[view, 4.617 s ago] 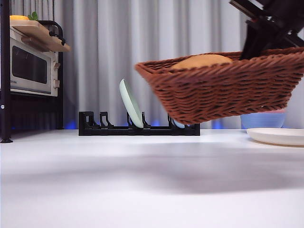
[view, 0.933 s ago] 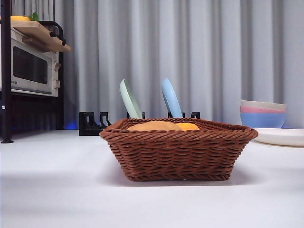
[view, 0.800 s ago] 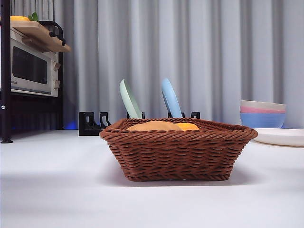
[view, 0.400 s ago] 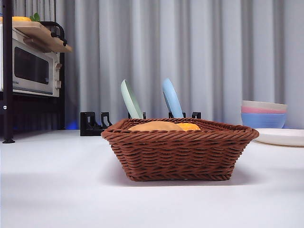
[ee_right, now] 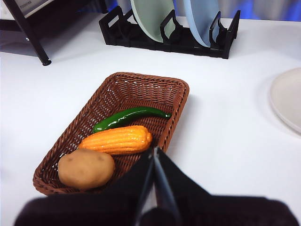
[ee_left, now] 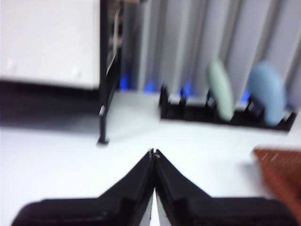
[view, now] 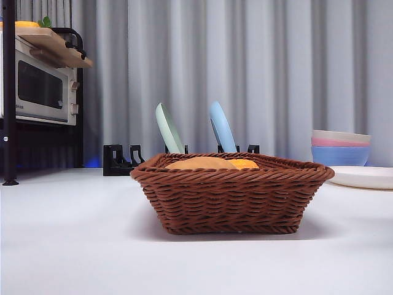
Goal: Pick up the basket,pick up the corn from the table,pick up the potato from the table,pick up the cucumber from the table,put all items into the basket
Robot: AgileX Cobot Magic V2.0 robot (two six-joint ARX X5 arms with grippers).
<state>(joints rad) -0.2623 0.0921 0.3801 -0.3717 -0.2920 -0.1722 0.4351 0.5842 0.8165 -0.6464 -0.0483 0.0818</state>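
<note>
Both pairs of jaws are sitting clenched and empty — the right gripper [ee_right: 154, 155] is hovering short of the near end of the shallow reddish-brown woven wicker basket [ee_right: 175, 113], while the left gripper [ee_left: 153, 155] is hanging over the bare white surface [ee_left: 56, 155], the basket's rim at its side. Inside the basket the tan rounded potato [ee_right: 86, 168] is lying nearest, the ribbed orange-yellow corn cob [ee_right: 117, 140] next, the glossy dark green cucumber [ee_right: 129, 117] farthest — all resting on the weave.

No text, brand or number can be read with certainty. The microwave [view: 38, 80] at the table's far left corner bears a small mark on its front, too small and blurred to make out.
</note>
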